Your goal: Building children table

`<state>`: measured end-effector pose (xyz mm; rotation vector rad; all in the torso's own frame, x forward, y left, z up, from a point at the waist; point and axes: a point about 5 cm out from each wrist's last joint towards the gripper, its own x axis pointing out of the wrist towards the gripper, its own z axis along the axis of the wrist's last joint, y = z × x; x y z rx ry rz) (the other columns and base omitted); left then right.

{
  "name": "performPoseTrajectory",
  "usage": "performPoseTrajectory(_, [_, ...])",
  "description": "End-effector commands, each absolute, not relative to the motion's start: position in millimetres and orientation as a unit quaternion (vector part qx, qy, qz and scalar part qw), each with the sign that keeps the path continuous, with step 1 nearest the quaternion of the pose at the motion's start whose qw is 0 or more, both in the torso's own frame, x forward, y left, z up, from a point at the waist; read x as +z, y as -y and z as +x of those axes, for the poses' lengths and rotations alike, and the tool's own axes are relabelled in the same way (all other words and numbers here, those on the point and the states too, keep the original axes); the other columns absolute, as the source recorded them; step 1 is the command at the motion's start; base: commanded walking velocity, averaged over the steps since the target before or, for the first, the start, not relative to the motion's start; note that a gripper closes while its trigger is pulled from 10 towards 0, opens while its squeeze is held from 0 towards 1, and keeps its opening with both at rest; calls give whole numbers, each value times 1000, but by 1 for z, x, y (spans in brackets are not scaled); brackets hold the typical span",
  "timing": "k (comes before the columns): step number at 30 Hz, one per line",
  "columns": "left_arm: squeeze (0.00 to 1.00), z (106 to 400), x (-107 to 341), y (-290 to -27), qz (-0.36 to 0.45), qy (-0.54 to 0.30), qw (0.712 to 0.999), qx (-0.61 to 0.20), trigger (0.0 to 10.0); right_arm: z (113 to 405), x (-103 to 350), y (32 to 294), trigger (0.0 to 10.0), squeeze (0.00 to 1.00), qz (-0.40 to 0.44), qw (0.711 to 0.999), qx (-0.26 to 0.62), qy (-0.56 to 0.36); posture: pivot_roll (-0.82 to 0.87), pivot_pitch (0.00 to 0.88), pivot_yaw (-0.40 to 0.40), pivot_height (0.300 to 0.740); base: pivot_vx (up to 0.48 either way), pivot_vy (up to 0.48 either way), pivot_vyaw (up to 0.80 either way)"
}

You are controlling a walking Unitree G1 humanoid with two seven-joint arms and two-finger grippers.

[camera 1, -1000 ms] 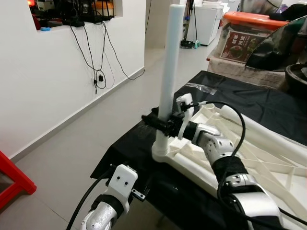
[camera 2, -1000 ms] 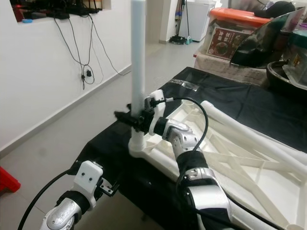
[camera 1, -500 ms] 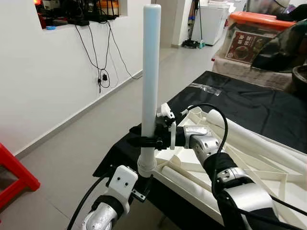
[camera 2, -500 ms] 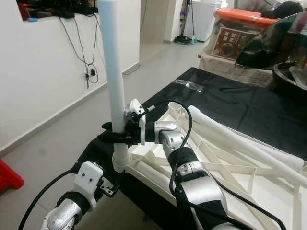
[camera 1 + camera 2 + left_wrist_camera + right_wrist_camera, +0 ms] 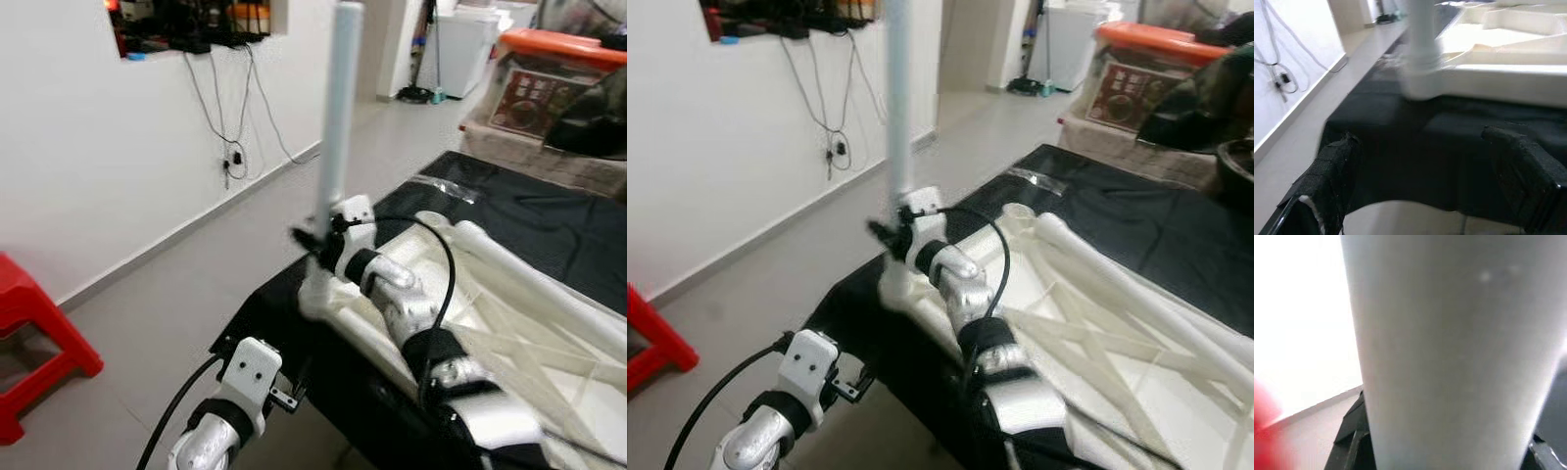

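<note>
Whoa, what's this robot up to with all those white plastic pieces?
It is putting together a small table. Its right gripper holds a white leg upright at the corner socket of the upside-down tabletop, which lies on a black cloth. The left gripper hangs open by the edge, holding nothing.

White plastic table leg [image 5: 338,108], white ribbed tabletop [image 5: 509,323], plain black cloth [image 5: 549,220] underneath, silver arms w/ black fingers [image 5: 1332,171], red stool [image 5: 34,333], grey floor [image 5: 186,294], white wall [image 5: 118,147] w/ black cables [image 5: 220,117], orange-lidded box [image 5: 563,44]
</note>
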<state>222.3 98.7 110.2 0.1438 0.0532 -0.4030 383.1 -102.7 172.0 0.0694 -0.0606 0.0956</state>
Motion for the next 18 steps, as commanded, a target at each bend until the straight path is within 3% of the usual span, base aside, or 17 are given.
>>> performPoseTrajectory(1, [0, 222, 105, -98, 68, -37, 976, -205, 10000, 377, 161, 133, 0, 0, 51, 996, -78, 11, 156, 0, -72, 740, 0, 0, 0])
performPoseTrajectory(4, [0, 222, 105, -98, 70, -36, 976, -205, 10000, 366, 159, 124, 0, 0, 87, 987, -136, 8, 156, 0, -72, 740, 0, 0, 0])
performPoseTrajectory(11, [0, 221, 105, -97, 70, -36, 975, -206, 10000, 365, 159, 104, 353, 0, 124, 983, -134, -5, 143, 0, -73, 740, 0, 0, 0])
performPoseTrajectory(12, [0, 221, 105, -97, 70, -36, 975, -206, 10000, 365, 159, 102, 10000, 0, 129, 983, -128, -8, 143, 0, -73, 740, 0, 0, 0])
performPoseTrajectory(13, [0, 221, 105, -97, 70, -36, 975, -206, 10000, 365, 159, 102, 10000, 0, 129, 983, -128, -8, 143, 0, -73, 740, 0, 0, 0])
performPoseTrajectory(14, [0, 221, 106, -96, 67, -35, 976, -205, 10000, 366, 162, 96, 10000, 1000, 130, 988, -86, 8, 108, 0, -78, 740, 0, 0, 0])
performPoseTrajectory(17, [0, 221, 105, -97, 65, -35, 976, -204, 10000, 367, 165, 89, 10000, 1000, 139, 989, -55, 16, 94, 0, -64, 740, 0, 0, 0])
performPoseTrajectory(18, [0, 221, 106, -97, 65, -35, 976, -205, 10000, 369, 168, 87, 10000, 949, 135, 990, -29, 30, 91, 0, -58, 740, 0, 0, 0])
